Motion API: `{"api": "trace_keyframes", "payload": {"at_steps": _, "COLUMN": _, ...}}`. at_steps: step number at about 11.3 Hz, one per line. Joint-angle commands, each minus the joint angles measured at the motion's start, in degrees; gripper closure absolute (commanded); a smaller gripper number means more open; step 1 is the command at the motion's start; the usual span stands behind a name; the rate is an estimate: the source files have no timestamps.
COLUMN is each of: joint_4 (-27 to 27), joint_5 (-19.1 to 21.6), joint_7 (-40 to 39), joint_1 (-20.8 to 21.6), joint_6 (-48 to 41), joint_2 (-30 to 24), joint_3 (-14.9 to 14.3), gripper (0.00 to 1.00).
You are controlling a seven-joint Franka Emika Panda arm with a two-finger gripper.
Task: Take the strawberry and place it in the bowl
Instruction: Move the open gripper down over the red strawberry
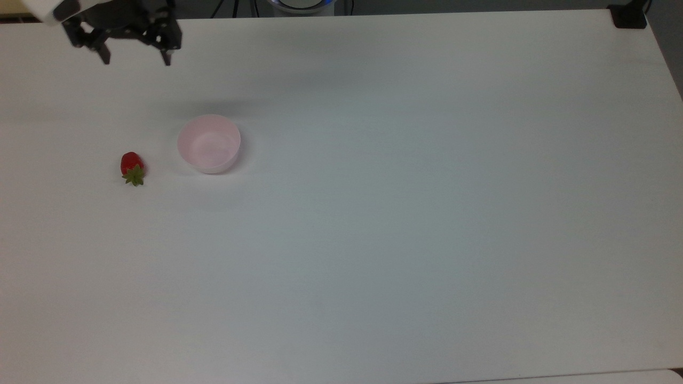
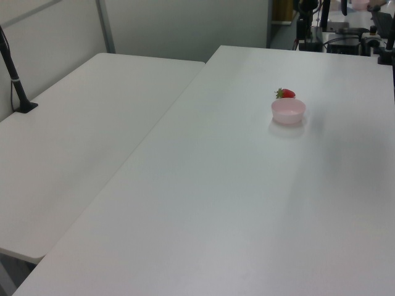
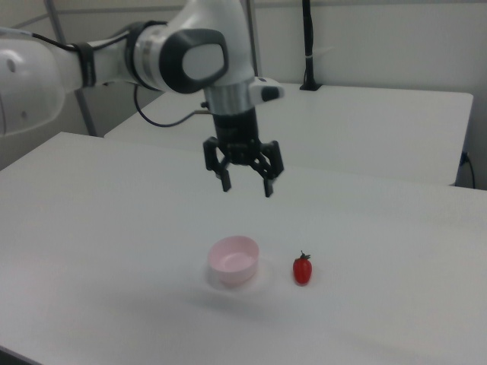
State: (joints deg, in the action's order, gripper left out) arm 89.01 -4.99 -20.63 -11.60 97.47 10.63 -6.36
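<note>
The red strawberry (image 1: pixel 132 167) with a green cap lies on the white table, on the top view's left of the pale pink bowl (image 1: pixel 208 144). From the right view the strawberry (image 3: pixel 303 269) lies to the right of the bowl (image 3: pixel 234 259). In the left view the strawberry (image 2: pixel 286 94) peeks from behind the bowl (image 2: pixel 288 111). My gripper (image 1: pixel 136 58) hangs open and empty, high above the table near its far edge, up and left of the bowl in the top view. The right view shows the gripper (image 3: pixel 246 185) in the air above the bowl and strawberry.
The white table (image 1: pixel 405 213) spreads wide to the top view's right and toward the near edge. A second white table (image 2: pixel 80 129) adjoins on the left view's left, with a black post (image 2: pixel 15 74) on it. A black clamp (image 1: pixel 628 16) sits at the top view's far right corner.
</note>
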Motion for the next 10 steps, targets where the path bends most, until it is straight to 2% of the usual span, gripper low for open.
{"api": "trace_keyframes", "payload": {"at_steps": 1, "joint_4": 1.1, "joint_5": 1.0, "joint_7": -5.6, "joint_1": -3.5, "joint_6": 6.6, "joint_2": 3.3, "joint_3": -0.1, "gripper": 0.00}}
{"api": "trace_keyframes", "payload": {"at_steps": 3, "joint_4": 1.2, "joint_5": 1.1, "joint_7": -10.5, "joint_1": -5.4, "joint_6": 9.3, "joint_2": 6.3, "joint_3": -0.1, "gripper": 0.00}}
{"api": "trace_keyframes", "payload": {"at_steps": 7, "joint_4": 1.1, "joint_5": 1.1, "joint_7": -11.7, "joint_1": -6.3, "joint_6": 16.0, "joint_2": 13.1, "joint_3": -0.1, "gripper": 0.00}}
{"api": "trace_keyframes", "payload": {"at_steps": 10, "joint_4": 1.1, "joint_5": 1.1, "joint_7": -11.2, "joint_1": -6.2, "joint_6": 21.5, "joint_2": 17.4, "joint_3": 0.3, "gripper": 0.12}}
